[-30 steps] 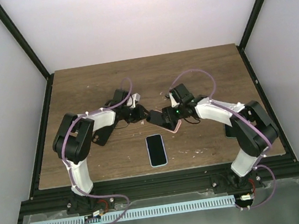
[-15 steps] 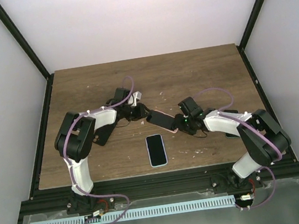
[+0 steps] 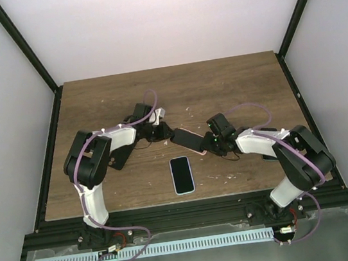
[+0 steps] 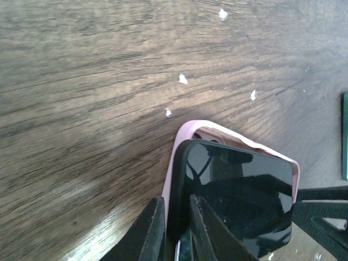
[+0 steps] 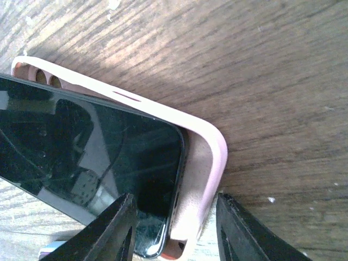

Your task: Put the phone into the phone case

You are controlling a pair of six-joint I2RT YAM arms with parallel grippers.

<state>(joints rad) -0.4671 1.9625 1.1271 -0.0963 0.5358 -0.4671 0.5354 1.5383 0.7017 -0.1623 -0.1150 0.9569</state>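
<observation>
My left claw (image 4: pixel 175 206) is pinched nearly shut on one end of the phone (image 4: pixel 239 190). My right claw (image 5: pixel 175 204) stands half open astride the other end, one finger over the glass, the other just outside the case (image 5: pixel 204 157). The phone lies in the case but isn't seated, since bare lining and camera holes show ahead of both claws, so I judge that pressing it flush remains.

Since one second ago the right gripper (image 3: pixel 209 143) has come off the top of the phone (image 3: pixel 187 139) and gone down to the right end of the phone case (image 5: pixel 209 163), its arm now lower.
</observation>
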